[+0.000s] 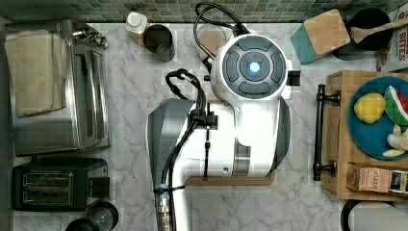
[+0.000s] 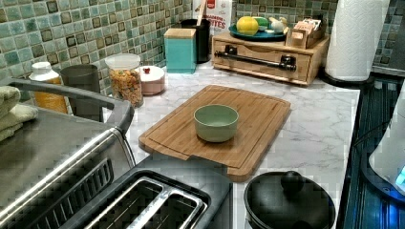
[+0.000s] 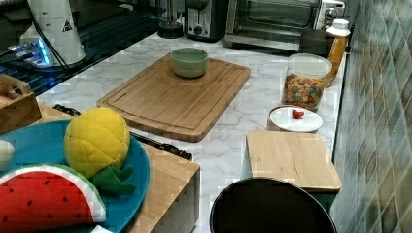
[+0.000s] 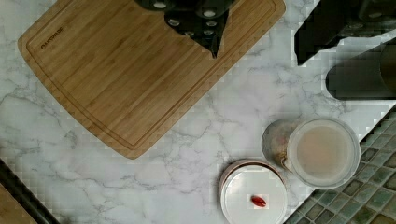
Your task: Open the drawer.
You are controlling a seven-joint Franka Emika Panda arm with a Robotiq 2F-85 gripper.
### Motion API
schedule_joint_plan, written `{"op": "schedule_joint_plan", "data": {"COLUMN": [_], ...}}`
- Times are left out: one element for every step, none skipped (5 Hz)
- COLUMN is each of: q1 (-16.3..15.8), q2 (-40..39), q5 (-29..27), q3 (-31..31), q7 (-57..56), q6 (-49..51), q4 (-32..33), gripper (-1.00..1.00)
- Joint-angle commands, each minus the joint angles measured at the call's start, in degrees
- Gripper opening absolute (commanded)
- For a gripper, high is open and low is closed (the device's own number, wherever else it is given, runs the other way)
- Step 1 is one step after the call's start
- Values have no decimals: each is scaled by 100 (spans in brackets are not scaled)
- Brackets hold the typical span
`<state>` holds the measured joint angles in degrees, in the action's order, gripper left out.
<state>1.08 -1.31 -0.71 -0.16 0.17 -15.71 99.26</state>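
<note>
Bamboo drawer shut, marble counter before it

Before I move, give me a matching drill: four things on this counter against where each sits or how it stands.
Things:
1. drawer
2. green bowl
3. blue plate
4. cereal jar

States:
A. on the cutting board
B. by the tiled wall, lid on
C. shut, black bar handle across its front
D. on top of the drawer unit, holding toy fruit

Pairs: 1-C, 2-A, 3-D, 4-B
</note>
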Motion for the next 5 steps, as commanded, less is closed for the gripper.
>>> {"op": "schedule_joint_plan", "data": {"q1": [-27,40,201,422,655], "q2": [-1,156,208,196,34], "q5": [0,-78,-41,50,159], "q3": [27,-27,-171,-352,-519], "q7": [-1,-442,-1304,-2330,-3128], "q6": [-1,-310,-393,-666,-706], "q4": [-1,402,591,764,694], "gripper": [100,100,100,100,100]}}
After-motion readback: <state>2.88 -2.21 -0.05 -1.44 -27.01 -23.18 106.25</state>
